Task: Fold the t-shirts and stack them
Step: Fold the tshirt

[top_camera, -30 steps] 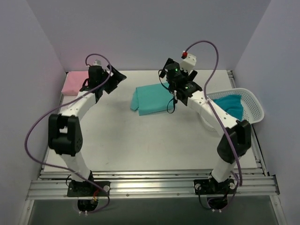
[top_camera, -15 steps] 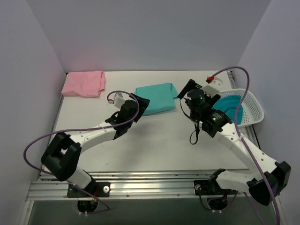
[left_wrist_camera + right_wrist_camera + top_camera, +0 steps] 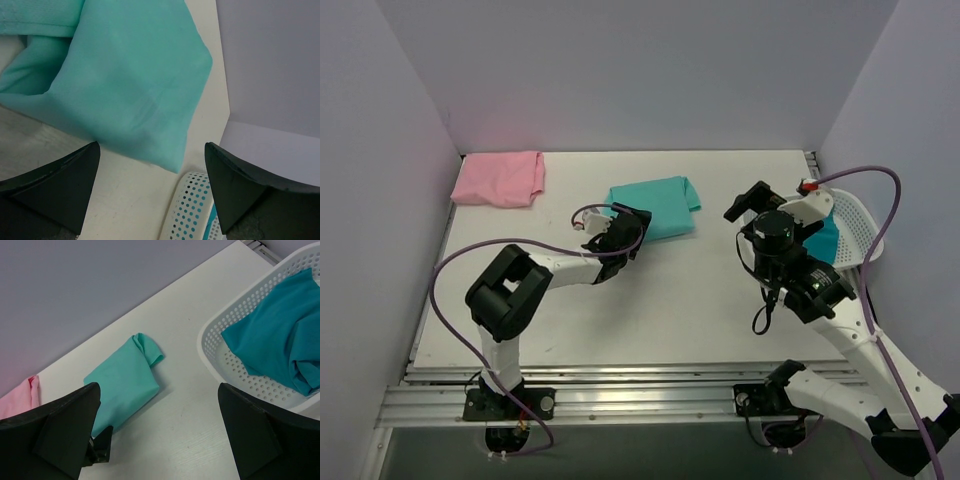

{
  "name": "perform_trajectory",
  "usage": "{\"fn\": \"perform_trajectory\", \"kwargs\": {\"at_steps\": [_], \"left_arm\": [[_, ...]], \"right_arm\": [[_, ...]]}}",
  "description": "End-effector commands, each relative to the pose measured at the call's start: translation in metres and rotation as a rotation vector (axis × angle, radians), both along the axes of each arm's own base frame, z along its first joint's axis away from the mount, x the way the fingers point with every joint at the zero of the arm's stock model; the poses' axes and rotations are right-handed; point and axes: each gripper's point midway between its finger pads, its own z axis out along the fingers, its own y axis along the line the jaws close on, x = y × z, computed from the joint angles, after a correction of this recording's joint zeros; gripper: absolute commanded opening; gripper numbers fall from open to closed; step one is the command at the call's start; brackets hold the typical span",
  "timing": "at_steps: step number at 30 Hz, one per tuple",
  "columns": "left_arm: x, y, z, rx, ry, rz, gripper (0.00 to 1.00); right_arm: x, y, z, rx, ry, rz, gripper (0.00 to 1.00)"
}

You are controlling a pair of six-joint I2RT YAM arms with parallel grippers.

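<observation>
Left end effector (image 3: 151, 146) is hovering released at the near edge of the folded mint-green cloth t-shirt (image 3: 655, 205). Right end effector (image 3: 158, 386) is hanging released right of that shirt, beside the white plastic mesh basket (image 3: 863, 222) holding the darker teal t-shirt (image 3: 825, 238). The pale pink t-shirt (image 3: 500, 178) is lying well left.

Mint-green tee (image 3: 655, 205): folded into a flat, roughly rectangular packet on the table (image 3: 650, 300), about 12 o'clock of centre, with one corner bunched at its far-right end. Pink tee (image 3: 500, 178): folded, slightly rumpled, flat at 10 o'clock in the far-left corner, well apart from the mint one. Teal tee (image 3: 280, 335): unfolded, crumpled in loose creases inside the white mesh basket (image 3: 220, 360) at 3 o'clock.
</observation>
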Motion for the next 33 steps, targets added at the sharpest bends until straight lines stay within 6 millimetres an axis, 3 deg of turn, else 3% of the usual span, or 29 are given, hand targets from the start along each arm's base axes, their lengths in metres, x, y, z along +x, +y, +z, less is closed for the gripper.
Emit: {"fn": "perform_trajectory", "kwargs": {"at_steps": [1, 7, 11, 14, 21, 33], "left_arm": [[0.020, -0.012, 0.028, -0.114, -0.065, 0.062, 0.94], [0.022, -0.022, 0.020, -0.132, -0.046, 0.039, 0.94], [0.001, -0.033, 0.012, -0.145, -0.027, 0.018, 0.94], [-0.002, -0.034, 0.012, -0.126, -0.017, 0.020, 0.94], [-0.005, -0.039, -0.017, -0.112, 0.043, 0.018, 0.94], [0.019, -0.010, -0.045, -0.119, 0.068, 0.087, 0.94]], "right_arm": [[-0.002, -0.007, -0.005, -0.041, 0.016, -0.031, 1.00], [-0.002, -0.006, -0.009, -0.040, 0.017, -0.026, 1.00], [-0.002, -0.008, -0.013, -0.045, 0.024, -0.036, 1.00], [-0.004, -0.009, -0.015, -0.039, 0.022, -0.041, 1.00], [-0.005, -0.011, -0.018, -0.042, 0.026, -0.047, 1.00], [-0.008, -0.014, -0.018, -0.040, 0.021, -0.052, 1.00]]}}
